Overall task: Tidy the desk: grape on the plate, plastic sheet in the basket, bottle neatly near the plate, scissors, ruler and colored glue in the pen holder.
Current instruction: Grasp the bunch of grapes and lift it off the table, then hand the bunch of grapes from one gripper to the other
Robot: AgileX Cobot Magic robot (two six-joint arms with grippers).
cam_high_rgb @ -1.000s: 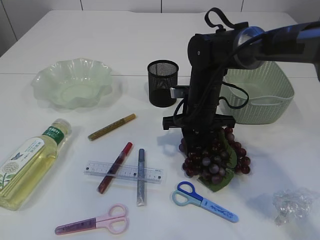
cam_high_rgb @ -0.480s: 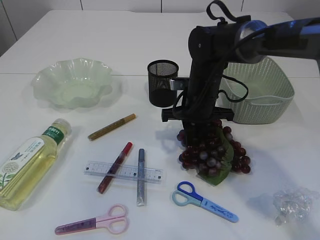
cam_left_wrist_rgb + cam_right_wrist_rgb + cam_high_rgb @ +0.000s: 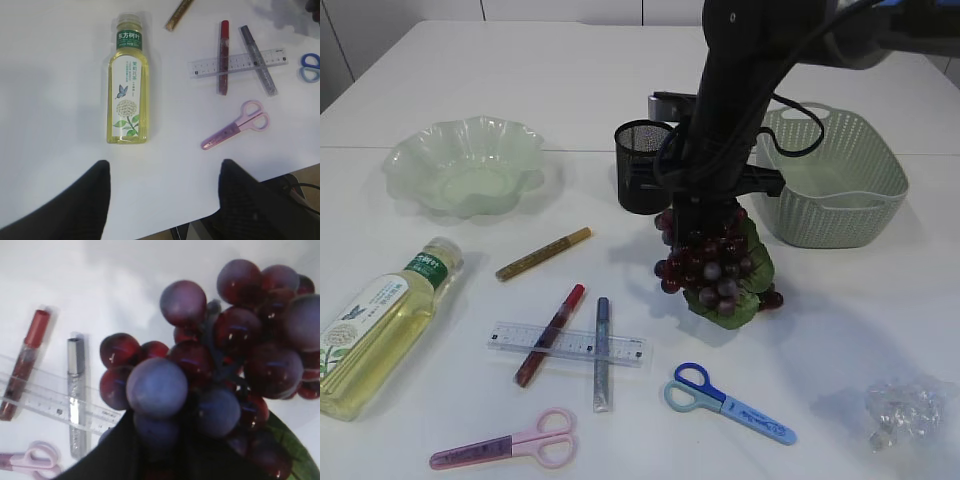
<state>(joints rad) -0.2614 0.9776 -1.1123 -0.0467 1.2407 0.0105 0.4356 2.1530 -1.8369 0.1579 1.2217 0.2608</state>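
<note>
Now you are holding the grape bunch (image 3: 717, 268) in the right gripper (image 3: 705, 212), whose jaws are clamped on its top, and the bunch is hanging just under the hand, its lower end still touching the table (image 3: 880, 300). The relation that matters is this: the plate (image 3: 466, 165) is lying well away from this hand, far toward the left arm's side and a little farther back, with the pen holder (image 3: 644, 166) standing close beside the hand on that same side. So I judge you are needing a long sideways carry that goes around the pen holder. The left gripper (image 3: 162, 190) is waiting with its fingers apart and nothing between them, the bottle (image 3: 128, 90) lying just ahead of it.
</note>
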